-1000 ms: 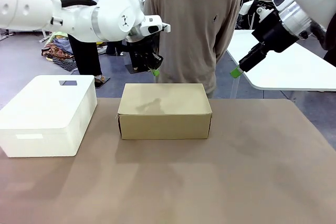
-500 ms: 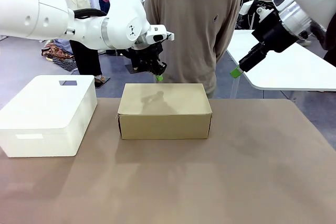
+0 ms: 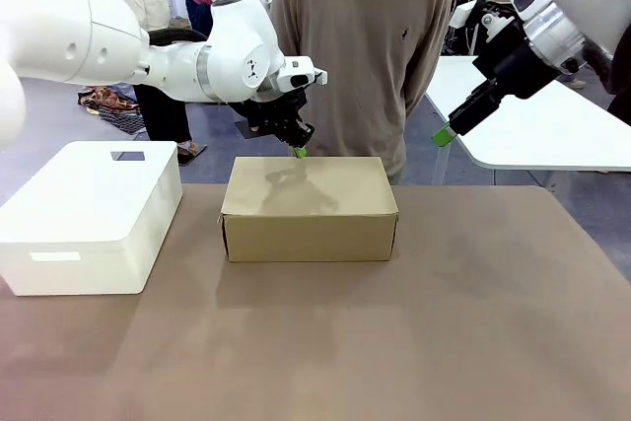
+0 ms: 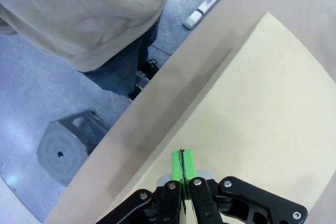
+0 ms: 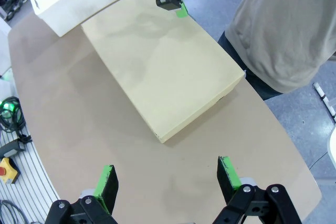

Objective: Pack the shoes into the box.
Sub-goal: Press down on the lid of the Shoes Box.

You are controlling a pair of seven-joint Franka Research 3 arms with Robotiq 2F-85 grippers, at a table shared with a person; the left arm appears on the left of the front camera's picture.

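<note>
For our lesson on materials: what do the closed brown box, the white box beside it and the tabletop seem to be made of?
The brown box: likely cardboard, matte tan, with sharp folded edges. The white box: perhaps plastic or coated board, smooth, with rounded corners; the look leaves it open. The table: a matte brown surface, possibly felt or laminate; no grain or weave shows.

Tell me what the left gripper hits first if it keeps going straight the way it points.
Probably the box. The left gripper, fingers shut, points down at the closed lid's far edge; depth is unclear, so it may just miss onto the table beyond.
</note>
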